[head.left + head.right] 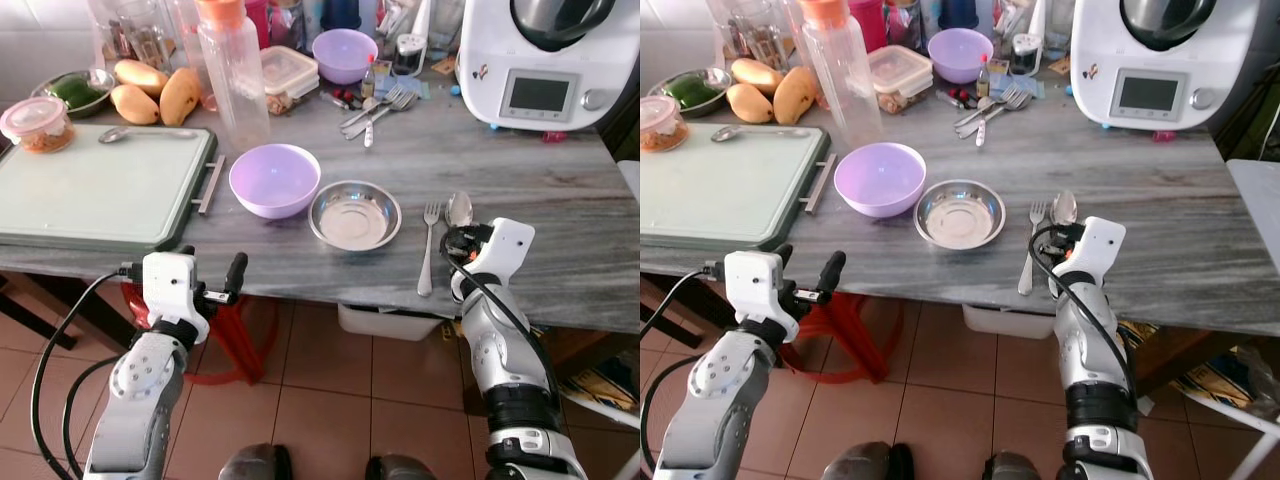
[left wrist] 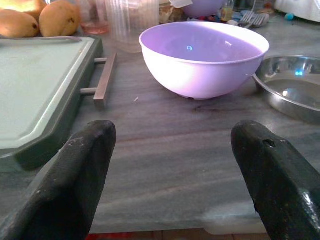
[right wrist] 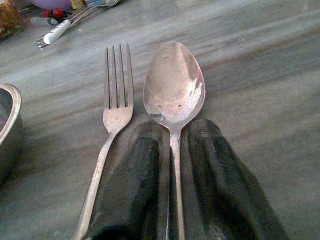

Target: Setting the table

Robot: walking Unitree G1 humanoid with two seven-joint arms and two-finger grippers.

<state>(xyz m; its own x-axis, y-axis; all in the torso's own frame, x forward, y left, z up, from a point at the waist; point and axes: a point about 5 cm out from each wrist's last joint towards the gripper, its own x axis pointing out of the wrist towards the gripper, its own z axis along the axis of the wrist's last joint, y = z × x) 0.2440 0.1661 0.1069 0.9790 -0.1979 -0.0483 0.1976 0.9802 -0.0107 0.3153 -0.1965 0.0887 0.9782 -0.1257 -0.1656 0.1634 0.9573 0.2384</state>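
A: State the place setting items on the desk.
B: A lilac bowl (image 1: pixel 275 179), upright, and a shallow steel dish (image 1: pixel 355 214) just beside it, both near the front edge.
A: Cutlery?
B: A steel fork (image 3: pixel 111 125), tines pointing to the rear edge, lies right of the dish. A steel spoon (image 3: pixel 174 87), bowl up, lies parallel just beside the fork; the right claw's open fingers straddle its handle.

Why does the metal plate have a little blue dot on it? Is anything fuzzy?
Left wrist view: the blue dot on the plate is reflected light, also on the bowl; fingertips look blurry. Right wrist view: spoon shines with glare.
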